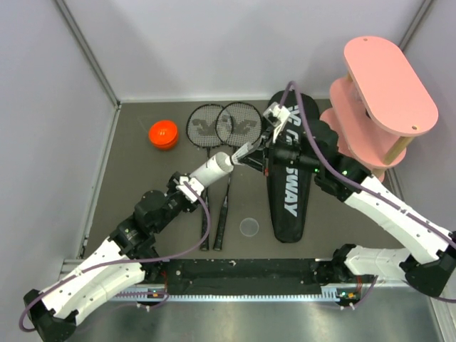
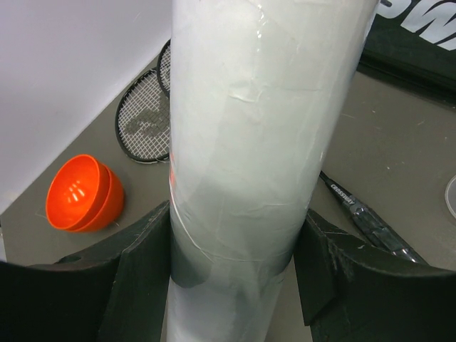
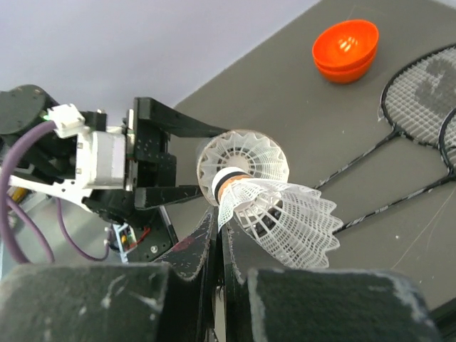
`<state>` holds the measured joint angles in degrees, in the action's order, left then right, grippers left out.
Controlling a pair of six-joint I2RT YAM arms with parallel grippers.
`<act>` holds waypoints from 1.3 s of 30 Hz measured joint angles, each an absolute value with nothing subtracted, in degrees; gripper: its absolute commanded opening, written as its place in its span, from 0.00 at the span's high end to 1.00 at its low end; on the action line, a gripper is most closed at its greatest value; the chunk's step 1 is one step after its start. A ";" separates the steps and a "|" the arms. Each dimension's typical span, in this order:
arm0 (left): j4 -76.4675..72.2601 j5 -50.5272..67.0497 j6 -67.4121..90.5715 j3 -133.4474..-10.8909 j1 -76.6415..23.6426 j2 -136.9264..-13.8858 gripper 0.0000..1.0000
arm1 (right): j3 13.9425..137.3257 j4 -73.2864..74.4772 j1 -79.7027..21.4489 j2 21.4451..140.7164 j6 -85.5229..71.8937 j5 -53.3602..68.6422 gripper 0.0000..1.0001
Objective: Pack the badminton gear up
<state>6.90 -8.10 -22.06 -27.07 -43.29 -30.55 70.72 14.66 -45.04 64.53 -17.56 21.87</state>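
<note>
My left gripper [image 1: 187, 187] is shut on the long white tube [image 1: 211, 169], its black pads pressing both sides of the tube [image 2: 246, 142], which is tilted up off the mat. My right gripper [image 3: 217, 214] is shut on the skirt edge of a white shuttlecock [image 3: 288, 214]. Its banded cork points into another shuttlecock [image 3: 244, 158] sitting in the tube's open mouth. Two nested orange bowls lie at the back left. Two black rackets [image 1: 222, 125] lie side by side on the mat. The black CROSSWAY bag [image 1: 288, 178] lies to their right, under my right arm.
A pink tiered oval shelf [image 1: 385, 96] stands at the back right, close to my right arm. A small clear round lid [image 1: 249, 226] lies on the mat between the racket handles and the bag. White walls close in the mat on the left, back and right.
</note>
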 measured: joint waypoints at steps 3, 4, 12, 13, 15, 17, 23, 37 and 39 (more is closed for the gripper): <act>6.92 -7.90 -22.17 -27.07 -43.29 -30.52 1.00 | 71.20 16.40 -46.54 66.61 -16.86 20.49 1.00; 6.92 -7.84 -22.20 -27.07 -43.29 -30.52 1.00 | 71.53 17.15 -47.05 67.48 -16.62 20.25 1.00; 6.92 -6.33 -22.39 -27.07 -43.29 -30.52 1.00 | 74.81 17.15 -48.53 73.80 -18.17 24.69 0.49; 6.92 -6.11 -22.41 -27.07 -43.29 -30.52 1.00 | 74.85 16.62 -48.62 74.48 -18.37 25.80 0.45; 6.92 -5.74 -22.44 -27.07 -43.29 -30.50 1.00 | 74.61 15.73 -48.66 74.89 -19.16 27.29 0.37; 6.92 -5.54 -22.44 -27.07 -43.29 -30.46 1.00 | 74.24 14.13 -48.64 74.65 -19.79 28.27 0.35; 7.05 -5.08 -22.20 -27.07 -43.29 -29.74 1.00 | 73.28 7.33 -48.64 74.39 -23.94 32.14 0.38; 8.71 -9.65 -21.17 -27.07 -42.61 -27.55 1.00 | 69.84 -9.76 -48.21 80.38 -34.35 35.24 0.40; 8.67 -8.34 -21.17 -27.07 -42.85 -27.46 1.00 | 67.13 -11.75 -48.23 80.51 -35.97 35.66 0.39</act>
<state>8.67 -8.34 -21.17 -27.07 -42.85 -27.46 67.13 -11.75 -48.23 80.51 -35.97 35.66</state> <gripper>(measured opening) 0.648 0.604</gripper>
